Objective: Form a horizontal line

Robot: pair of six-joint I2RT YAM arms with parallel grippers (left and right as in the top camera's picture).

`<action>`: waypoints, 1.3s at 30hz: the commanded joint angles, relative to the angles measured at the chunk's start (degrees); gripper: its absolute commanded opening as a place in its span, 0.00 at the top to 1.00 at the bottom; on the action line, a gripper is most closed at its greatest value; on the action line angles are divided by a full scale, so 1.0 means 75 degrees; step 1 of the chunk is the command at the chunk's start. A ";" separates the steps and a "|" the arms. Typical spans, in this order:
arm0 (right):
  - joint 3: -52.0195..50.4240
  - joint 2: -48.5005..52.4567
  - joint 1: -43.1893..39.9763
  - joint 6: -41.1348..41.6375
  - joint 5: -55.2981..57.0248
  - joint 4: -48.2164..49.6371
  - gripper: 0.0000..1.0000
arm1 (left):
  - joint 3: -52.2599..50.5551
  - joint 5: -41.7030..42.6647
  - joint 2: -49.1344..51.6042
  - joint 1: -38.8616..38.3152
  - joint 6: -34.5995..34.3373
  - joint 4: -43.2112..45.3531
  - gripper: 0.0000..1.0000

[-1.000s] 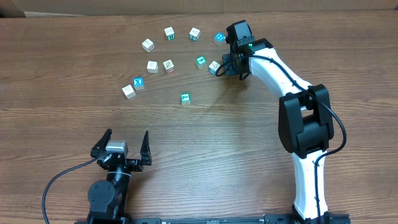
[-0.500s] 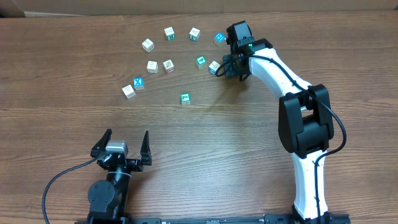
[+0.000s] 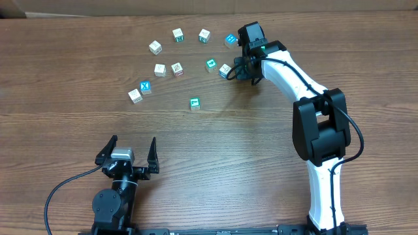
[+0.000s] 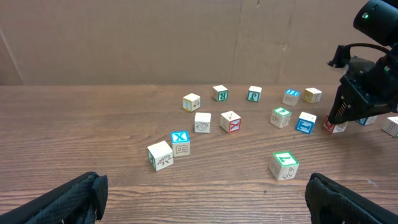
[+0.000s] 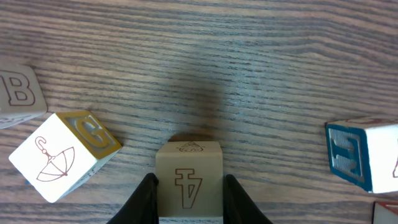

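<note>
**Q:** Entry one, the horizontal line. Where is it kept?

**A:** It is not on the table (image 3: 59,124) yet. No row exists, so I judge the task barely begun. The stock is roughly a dozen small letter cubes (image 3: 177,68), lying apart in a loose scatter across the far half. Pale, teal and blue faces are mixed.

**Q:** What is in hand?

**A:** One pale cube (image 5: 188,171) with a line-drawn mark on top, at the right end of the scatter. My right gripper (image 3: 230,70) has narrowed to its width, with the fingers (image 5: 147,196) flat against two opposite sides. I cannot tell whether it has left the wood. An umbrella-and-G cube (image 5: 65,152) and a blue-faced cube (image 5: 356,155) flank it, and neither touches it.

**Q:** And the other tool?

**A:** My left gripper (image 3: 130,147) is at the near left, jaws spread wide and holding nothing. It is well apart from every cube.

**Q:** Handling notes?

**A:**
- **Material, as I judge it:** wood, so light, rigid and not fragile.
- **Surface:** the faces are smooth and flat, so a cube is apt to twist or slip if pinched at a corner.
- **Grip:** hold it squarely across two parallel faces.
- **On the table:** it should slide readily, so a careless approach would nudge its neighbours.
- **Setting down:** place it with its faces true, so the edges can meet along the row.
</note>
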 commanded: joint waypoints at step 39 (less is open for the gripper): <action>0.0659 -0.0973 0.3867 0.3631 0.1148 -0.0868 0.83 | -0.0026 -0.0047 -0.0070 -0.0050 0.0146 0.0023 0.00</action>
